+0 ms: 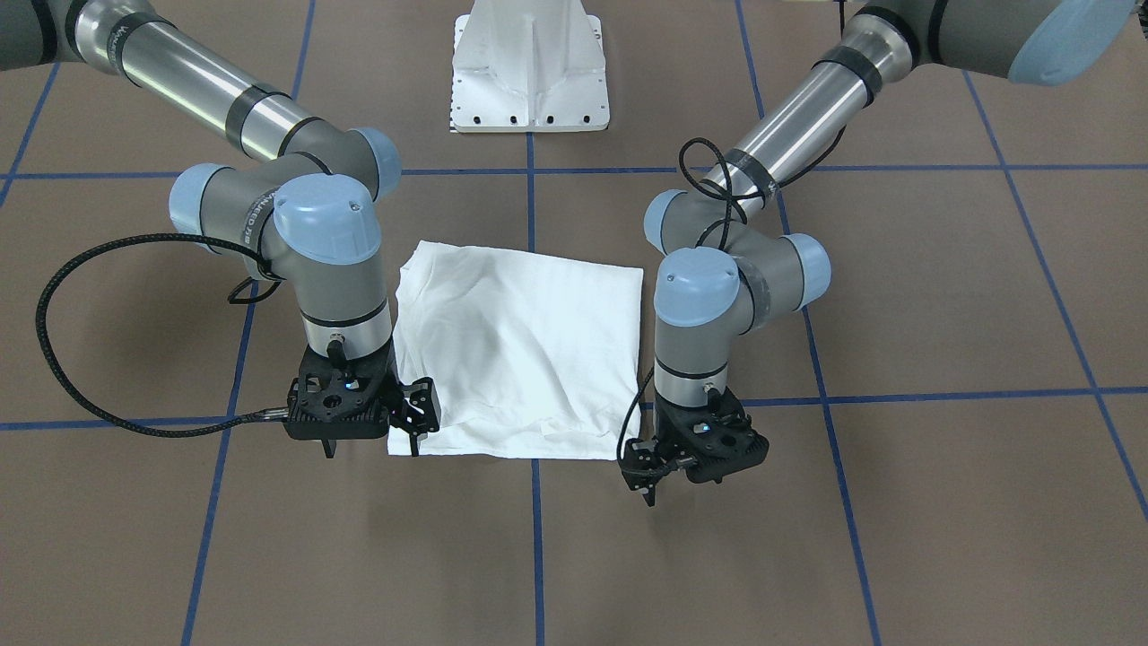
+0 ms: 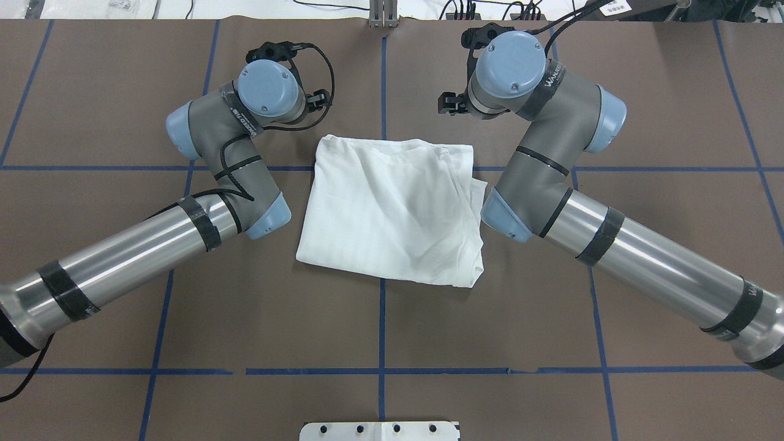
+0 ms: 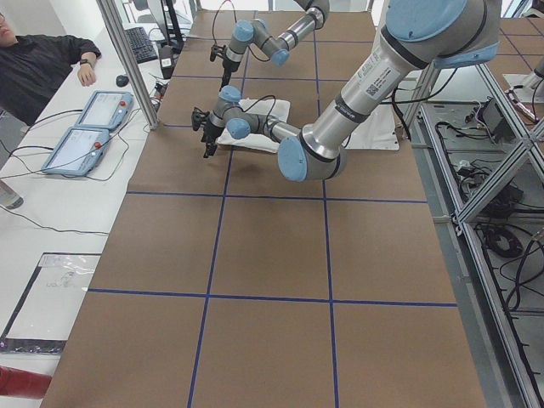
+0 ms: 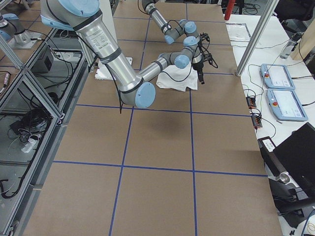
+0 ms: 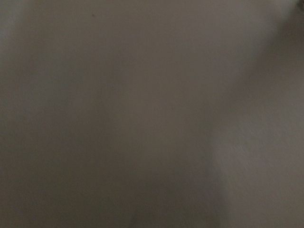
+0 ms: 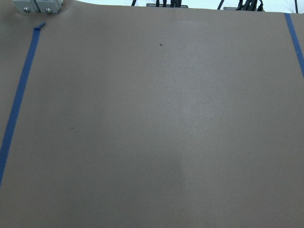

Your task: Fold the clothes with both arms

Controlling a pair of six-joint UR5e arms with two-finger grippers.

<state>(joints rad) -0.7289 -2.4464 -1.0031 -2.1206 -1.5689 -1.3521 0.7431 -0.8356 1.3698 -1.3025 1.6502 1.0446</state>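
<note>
Exterior front-facing: left gripper (image 1: 647, 475) and right gripper (image 1: 414, 429) flank our white part-folded T-shirt (image 1: 520, 350), empty; jaws spread wide open; next, pinch corners.

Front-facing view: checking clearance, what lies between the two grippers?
The white T-shirt: its layered edge lies between right gripper and left gripper, shown in the front-facing view.

Robotics lab.
- Worktop (image 3: 272, 255) papered brown, gridded with blue tape lines (image 3: 272, 299).
- Left arm (image 2: 122, 257), right arm (image 2: 643, 257): industrial, jointed, cabled.
- Aluminium frame posts (image 3: 127, 64) along operators' edge.
- Two teach pendants (image 3: 83, 132) on white bench (image 3: 51, 212) beyond that edge, operator (image 3: 38, 64) beside them.
- Cable tangles (image 3: 501, 246) below robot-side edge.
</note>
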